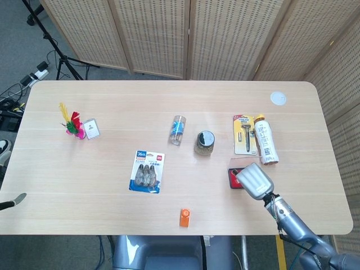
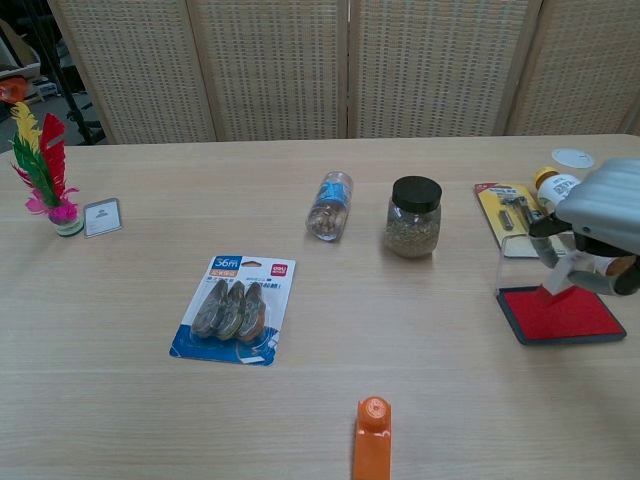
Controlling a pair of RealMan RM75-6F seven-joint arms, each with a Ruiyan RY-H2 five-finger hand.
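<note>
Right hand [image 1: 255, 180] is hovering over the red ink pad [image 2: 560, 314], which is lying flat near the table [image 1: 169, 208] right edge below the razor pack [image 1: 243, 134], fingers pointing mostly sideways and holding a small white stamp, spread not discernible; left hand [image 1: 12, 203] barely showing at the frame edge.

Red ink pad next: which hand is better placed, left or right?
Right. The right hand hovers directly over the red ink pad, fingers pointing mostly sideways. The left hand barely shows at the table's far left edge, well away from the pad.
</note>
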